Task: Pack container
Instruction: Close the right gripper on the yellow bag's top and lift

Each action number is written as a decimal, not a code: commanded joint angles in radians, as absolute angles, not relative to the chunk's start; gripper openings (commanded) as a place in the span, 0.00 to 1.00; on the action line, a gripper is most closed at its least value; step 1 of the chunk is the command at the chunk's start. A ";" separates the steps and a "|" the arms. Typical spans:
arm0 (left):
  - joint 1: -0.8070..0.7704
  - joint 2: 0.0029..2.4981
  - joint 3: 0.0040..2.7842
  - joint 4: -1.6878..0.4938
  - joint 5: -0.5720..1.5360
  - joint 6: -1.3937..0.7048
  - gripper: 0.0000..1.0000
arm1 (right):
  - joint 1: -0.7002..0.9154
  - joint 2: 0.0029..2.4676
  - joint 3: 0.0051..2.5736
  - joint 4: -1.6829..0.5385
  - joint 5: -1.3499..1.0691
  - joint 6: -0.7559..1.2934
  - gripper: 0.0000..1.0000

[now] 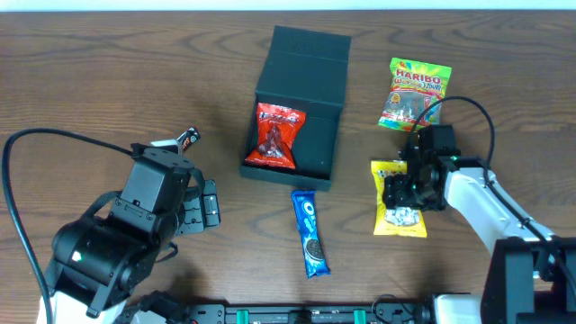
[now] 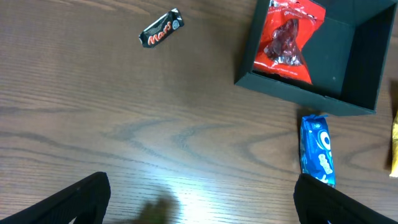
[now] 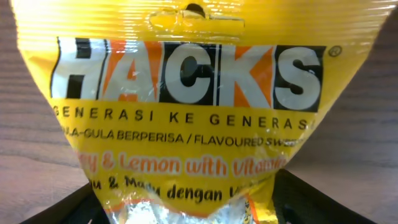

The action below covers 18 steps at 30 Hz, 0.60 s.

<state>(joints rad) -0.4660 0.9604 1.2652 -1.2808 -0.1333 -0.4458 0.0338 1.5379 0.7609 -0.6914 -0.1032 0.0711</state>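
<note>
Right gripper (image 1: pixel 400 191) straddles the yellow sweet packet (image 3: pixel 199 124) at 4 o'clock from the box (image 1: pixel 319 135), jaws either side of it, presumably to lift it; whether they pinch cannot be told. Left gripper (image 2: pixel 199 208) stands wide, empty. The box sits toward 12 o'clock on the table, lid back for loading, holding one red packet (image 1: pixel 276 135).
</note>
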 commanded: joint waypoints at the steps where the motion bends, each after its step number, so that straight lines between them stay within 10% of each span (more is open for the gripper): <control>1: -0.466 0.962 1.258 -1.282 -0.130 -0.453 0.95 | 0.027 1.545 0.738 -0.694 -0.113 0.074 0.73; 18: -0.466 0.962 1.258 -1.282 -0.131 -0.453 0.95 | 0.027 1.545 0.739 -0.688 -0.113 0.082 0.43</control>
<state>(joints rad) -0.4660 0.9604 1.2652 -1.2808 -0.1333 -0.4458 0.0334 1.5375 0.7525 -0.6876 -0.1051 0.0776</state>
